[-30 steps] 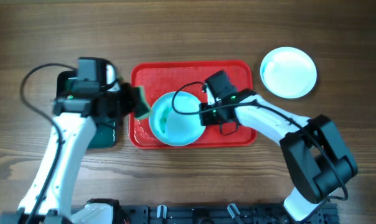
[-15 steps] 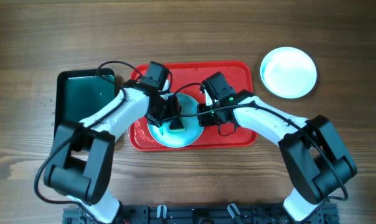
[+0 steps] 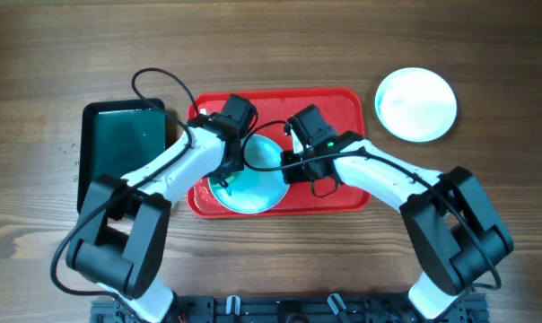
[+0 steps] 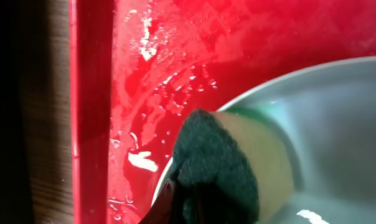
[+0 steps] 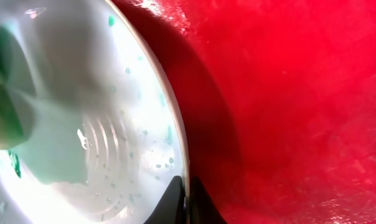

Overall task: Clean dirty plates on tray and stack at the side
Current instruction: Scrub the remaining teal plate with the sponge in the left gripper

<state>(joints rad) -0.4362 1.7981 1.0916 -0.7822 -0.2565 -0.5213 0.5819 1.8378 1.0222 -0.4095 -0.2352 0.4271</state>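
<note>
A pale aqua plate (image 3: 257, 184) lies tilted on the red tray (image 3: 343, 112). My right gripper (image 3: 287, 169) is shut on the plate's right rim (image 5: 175, 149), one finger on each side of it (image 5: 187, 202). My left gripper (image 3: 228, 166) is shut on a sponge (image 4: 228, 162) with a dark green scouring face and yellow body, pressed against the plate's left inner side (image 4: 337, 124). Green specks and a pale green smear (image 5: 57, 155) show on the plate's inside. Another pale aqua plate (image 3: 415, 104) sits on the table at the far right. The third plate is not in view.
A dark green-black narrow tray (image 3: 123, 148) lies left of the red tray. The red tray floor is wet with white foam streaks (image 4: 143, 163). Cables loop over both arms above the red tray.
My left arm came from the dark tray over to the red tray with the sponge and now presses it on the plate's left side. The right gripper kept its hold on the rim.
</note>
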